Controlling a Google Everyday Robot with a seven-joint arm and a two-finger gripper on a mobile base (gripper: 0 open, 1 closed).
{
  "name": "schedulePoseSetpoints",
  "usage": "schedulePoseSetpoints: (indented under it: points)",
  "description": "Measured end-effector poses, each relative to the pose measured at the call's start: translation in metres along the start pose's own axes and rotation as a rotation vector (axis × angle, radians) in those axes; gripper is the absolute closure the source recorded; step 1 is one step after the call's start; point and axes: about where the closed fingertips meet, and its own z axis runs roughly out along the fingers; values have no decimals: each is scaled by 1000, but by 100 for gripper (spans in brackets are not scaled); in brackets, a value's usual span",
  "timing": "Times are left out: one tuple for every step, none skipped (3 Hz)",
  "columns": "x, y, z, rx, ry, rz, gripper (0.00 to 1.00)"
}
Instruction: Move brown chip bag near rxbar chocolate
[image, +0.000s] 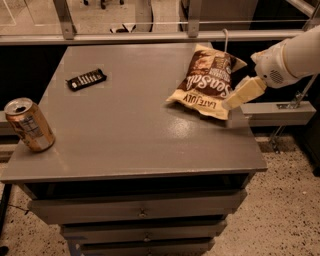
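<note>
Nearest, the can (29, 131) stands at the surface's (150, 145) front left; we place all from it. Well right of the can and farther back lies the bag (205, 80), flat, long axis front to back, far end leaning right, lettering upside down to us. We judge it light, crinkly, slick, with fragile contents: pinch the near right corner seam. Tool (235, 99) hangs at that corner; it is wide open. Bar (86, 79) lies behind the can.
</note>
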Motion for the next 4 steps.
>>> schedulePoseSetpoints:
  points:
    - [-6,-12,26,27,-53,97,0]
    - [-13,-18,50,35,-86,162,0]
    - [-12,-23,74,31,-86,215,19]
    - [-10,-26,86,35,-86,237,41]
